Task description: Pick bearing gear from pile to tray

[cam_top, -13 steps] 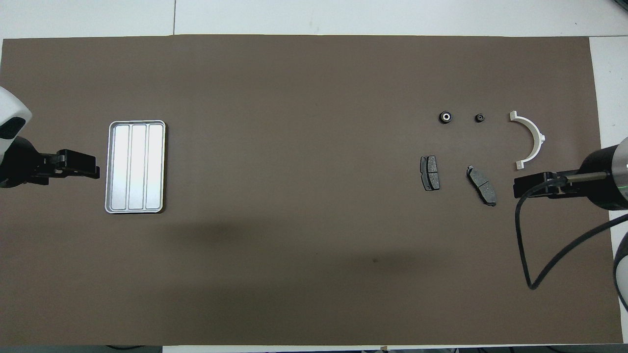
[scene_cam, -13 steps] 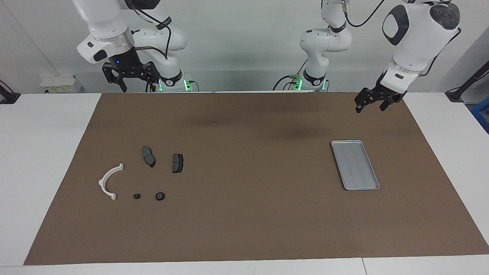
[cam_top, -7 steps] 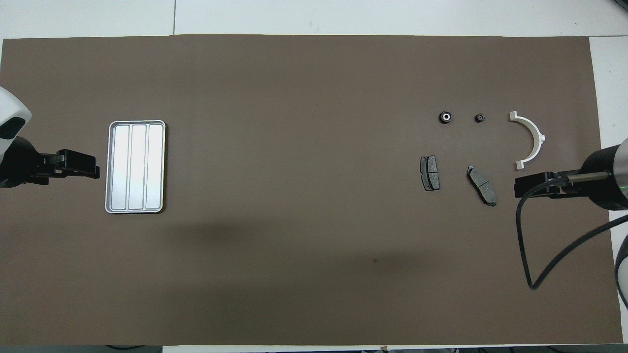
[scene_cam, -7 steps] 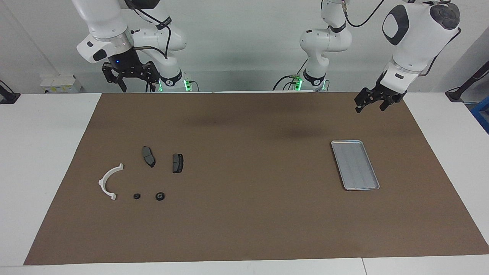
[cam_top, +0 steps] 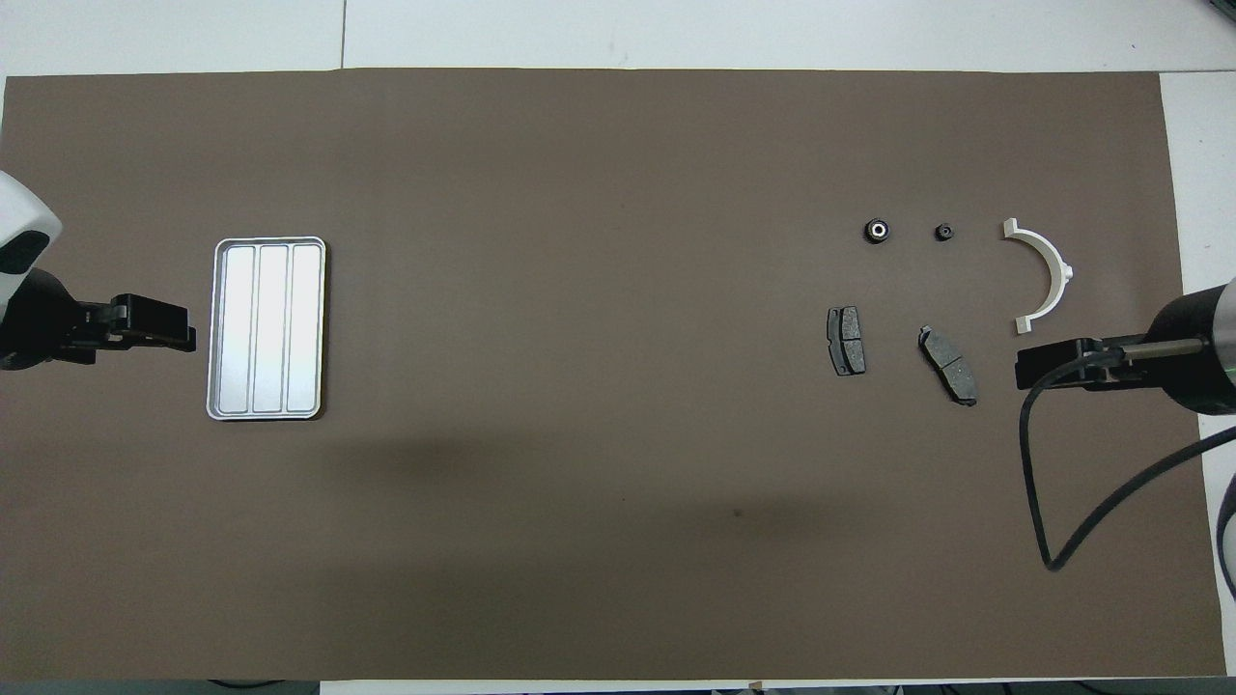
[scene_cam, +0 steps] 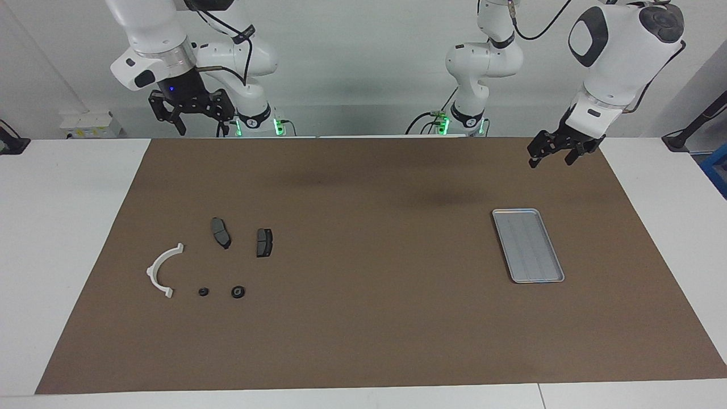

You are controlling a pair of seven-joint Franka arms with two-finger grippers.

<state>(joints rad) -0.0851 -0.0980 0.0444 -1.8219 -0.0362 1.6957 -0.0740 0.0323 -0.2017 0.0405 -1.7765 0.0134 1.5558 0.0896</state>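
Bearing gear [scene_cam: 238, 292] lies well forward of the empty, spread right gripper [scene_cam: 190, 116] (nearer arm); the left gripper [scene_cam: 554, 154], spread too, waits by the tray [scene_cam: 527, 245].

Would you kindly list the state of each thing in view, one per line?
Left hand: open, empty, raised.
Right hand: open, empty, raised.
Tray: empty, flat on the mat.
White half-ring bracket: lying flat.
Two brake pads: lying apart.
Two black round pieces: untouched.

No readable text, label or number anywhere.
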